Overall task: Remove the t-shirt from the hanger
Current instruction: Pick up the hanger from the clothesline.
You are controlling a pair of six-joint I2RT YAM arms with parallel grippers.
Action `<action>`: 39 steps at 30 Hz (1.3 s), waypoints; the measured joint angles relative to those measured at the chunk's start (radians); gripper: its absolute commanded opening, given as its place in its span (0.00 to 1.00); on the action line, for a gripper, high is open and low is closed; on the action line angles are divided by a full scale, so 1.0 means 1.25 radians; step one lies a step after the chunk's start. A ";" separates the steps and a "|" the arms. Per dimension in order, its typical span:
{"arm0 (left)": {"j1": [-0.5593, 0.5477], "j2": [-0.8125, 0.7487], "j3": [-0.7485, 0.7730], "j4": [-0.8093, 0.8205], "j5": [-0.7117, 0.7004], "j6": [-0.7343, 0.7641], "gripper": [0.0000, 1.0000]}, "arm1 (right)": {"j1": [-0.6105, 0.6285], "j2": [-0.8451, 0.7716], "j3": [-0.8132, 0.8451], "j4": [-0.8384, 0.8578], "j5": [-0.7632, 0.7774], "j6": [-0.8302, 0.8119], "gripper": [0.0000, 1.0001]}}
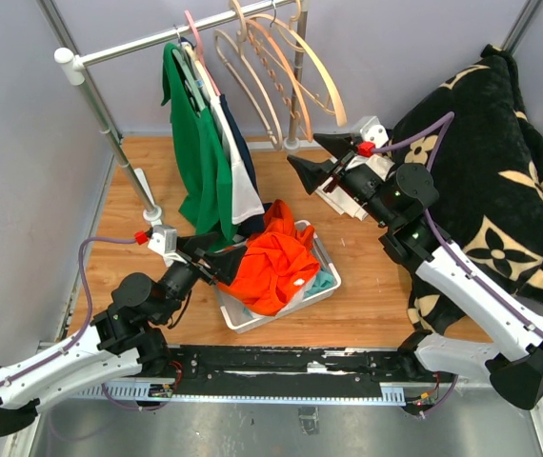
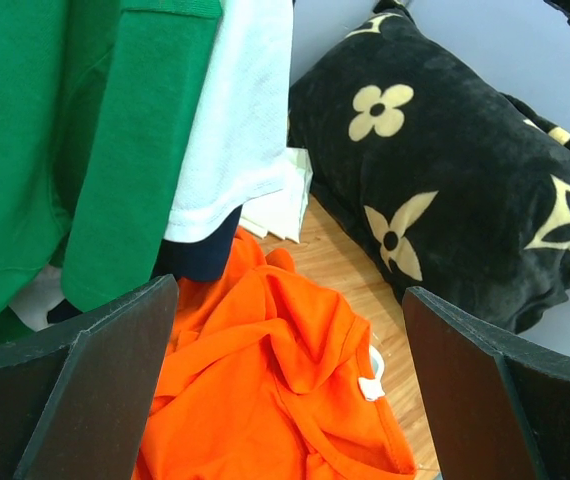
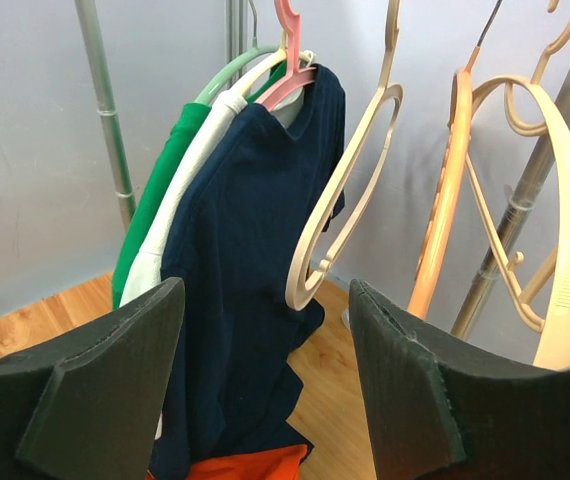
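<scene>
- Black jaws on the left gripper (image 1: 222, 262) stand spread wide at about 8 o'clock on the wooden table (image 1: 367, 295). Nothing is between them, and they point toward 2 o'clock.
- Just beyond them, near the table's middle, a pale basket (image 1: 327, 284) holds a crumpled orange garment (image 1: 276, 259) that spills over its rim.
- Three garments hang side by side from the basket toward 11 o'clock. A green shirt (image 1: 195, 162) is outermost and a white shirt (image 1: 245, 195) is in the middle. Next comes the navy t-shirt (image 3: 255, 260) on its pink hanger (image 3: 290, 60), with its hem down at the orange garment.
- At 1 o'clock the right gripper (image 1: 311, 160) hovers in the air, jaws parted and empty. It faces the navy t-shirt without touching it.
- At 3 o'clock a black blanket (image 1: 500, 181) with cream flowers is heaped against the wall.
- Farthest, at 12 o'clock, the metal rail (image 1: 148, 40) carries the hung shirts and several bare beige hangers (image 1: 291, 76).
</scene>
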 measured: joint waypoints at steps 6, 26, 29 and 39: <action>0.000 0.000 0.000 0.000 -0.010 -0.001 0.99 | 0.002 0.009 0.016 -0.001 0.003 -0.001 0.64; 0.000 -0.063 -0.013 -0.043 -0.033 -0.010 0.98 | 0.082 0.240 0.200 0.025 0.013 0.000 0.49; 0.000 -0.074 -0.013 -0.051 -0.036 -0.012 0.98 | 0.087 0.269 0.217 0.026 0.017 0.001 0.48; 0.000 -0.108 -0.013 -0.077 -0.050 -0.015 0.98 | 0.091 0.328 0.254 0.029 0.023 0.007 0.48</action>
